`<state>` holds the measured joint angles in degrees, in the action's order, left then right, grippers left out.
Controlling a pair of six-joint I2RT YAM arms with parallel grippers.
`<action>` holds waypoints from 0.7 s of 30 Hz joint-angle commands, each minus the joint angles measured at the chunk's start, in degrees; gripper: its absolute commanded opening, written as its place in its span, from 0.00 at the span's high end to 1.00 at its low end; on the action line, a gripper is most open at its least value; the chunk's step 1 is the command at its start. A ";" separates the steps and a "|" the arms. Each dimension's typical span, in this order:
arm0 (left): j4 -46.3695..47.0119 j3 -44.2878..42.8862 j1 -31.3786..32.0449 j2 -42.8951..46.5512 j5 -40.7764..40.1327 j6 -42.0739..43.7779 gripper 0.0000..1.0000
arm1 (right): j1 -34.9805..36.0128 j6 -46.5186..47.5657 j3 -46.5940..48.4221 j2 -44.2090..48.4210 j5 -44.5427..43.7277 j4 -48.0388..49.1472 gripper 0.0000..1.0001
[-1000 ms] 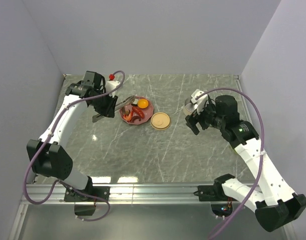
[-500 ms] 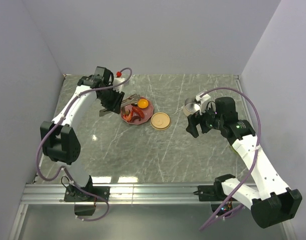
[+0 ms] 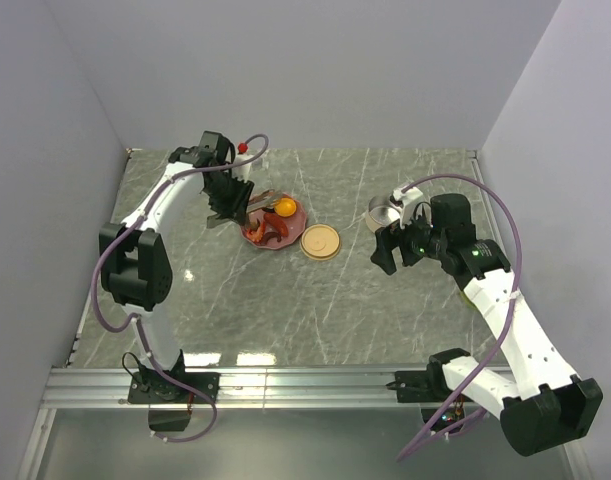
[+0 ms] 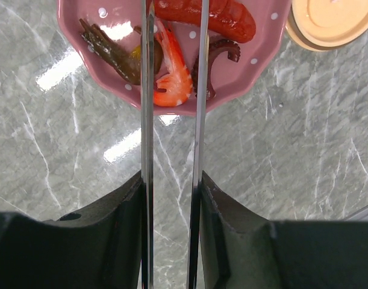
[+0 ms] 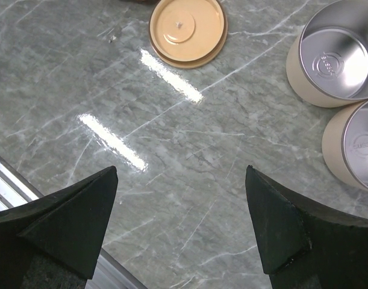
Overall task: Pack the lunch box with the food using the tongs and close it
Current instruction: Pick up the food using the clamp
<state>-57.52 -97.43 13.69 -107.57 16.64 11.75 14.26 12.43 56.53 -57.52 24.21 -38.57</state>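
Observation:
My left gripper (image 3: 228, 204) (image 4: 171, 180) is shut on the tongs (image 4: 146, 120), one finger (image 4: 120, 208) pressing each thin metal arm from outside. The arms stand slightly apart and reach over the pink dotted plate (image 4: 256, 72), either side of an orange shrimp-like piece (image 4: 174, 81). Other food lies there: a red sausage (image 4: 217, 18), a dark curled piece (image 4: 217, 57), a brown piece (image 4: 111, 51). From above I see the round orange piece (image 3: 285, 207). My right gripper (image 3: 389, 256) (image 5: 180, 180) hangs open, holding nothing, near the lunch box tins (image 5: 335, 54).
A round orange lid (image 5: 187, 29) (image 3: 320, 242) lies flat between the plate (image 3: 296, 222) and the tins (image 3: 383, 211). A second beige tin (image 5: 358, 144) stands beside the first. The metal rail (image 3: 315, 378) runs along the near edge; grey walls close the left, back and right.
My left arm has swung back and rightward, bringing the tongs over the plate, and their arms have spread a little. The right gripper has barely shifted.

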 commanded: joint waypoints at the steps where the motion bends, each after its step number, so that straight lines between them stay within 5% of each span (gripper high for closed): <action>1: 1.00 -2.68 0.02 0.34 -1.44 -1.73 0.59 | -0.46 -0.74 1.21 -0.14 1.11 1.13 0.07; 21: -0.05 -2.06 -3.76 -1.50 0.05 -1.99 0.61 | -0.37 -0.12 2.00 -1.19 1.37 0.86 0.07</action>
<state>-57.69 -97.43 9.65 -108.33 15.11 10.20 14.22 12.43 56.55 -58.67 25.15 -38.57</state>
